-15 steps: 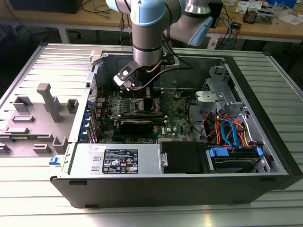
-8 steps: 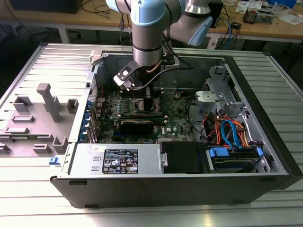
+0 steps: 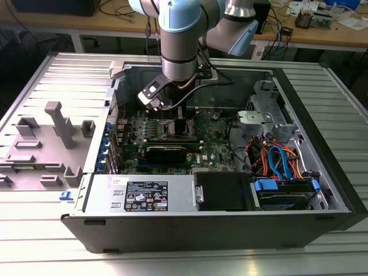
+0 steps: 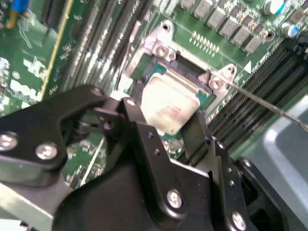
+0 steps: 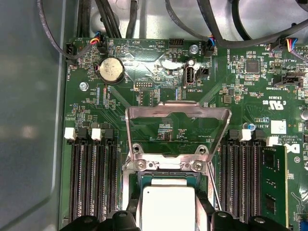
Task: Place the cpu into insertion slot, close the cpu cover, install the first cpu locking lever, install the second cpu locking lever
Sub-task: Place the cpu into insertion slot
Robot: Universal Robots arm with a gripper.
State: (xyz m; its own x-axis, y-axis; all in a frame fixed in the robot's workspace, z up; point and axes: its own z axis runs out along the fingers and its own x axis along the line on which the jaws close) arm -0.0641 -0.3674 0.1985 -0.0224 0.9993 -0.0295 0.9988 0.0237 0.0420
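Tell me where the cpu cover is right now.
In the first wrist view the cpu cover stands open over the green board, between the two memory slot banks, just beyond the cpu.

I see open computer case [image 3: 201,227] lying on ribbed metal table [image 3: 339,80]. Green motherboard [image 5: 159,96] inside; coin battery [image 5: 111,70] near its edge, black cables [image 5: 108,19] beyond. Black memory slots [image 5: 91,178] in two banks; one memory module [image 5: 272,180] seated. Power supply [image 3: 144,192] along case wall, blue and orange cables [image 3: 276,158] nearby. Grey plastic fixtures [image 3: 60,123] at exterior view's left.
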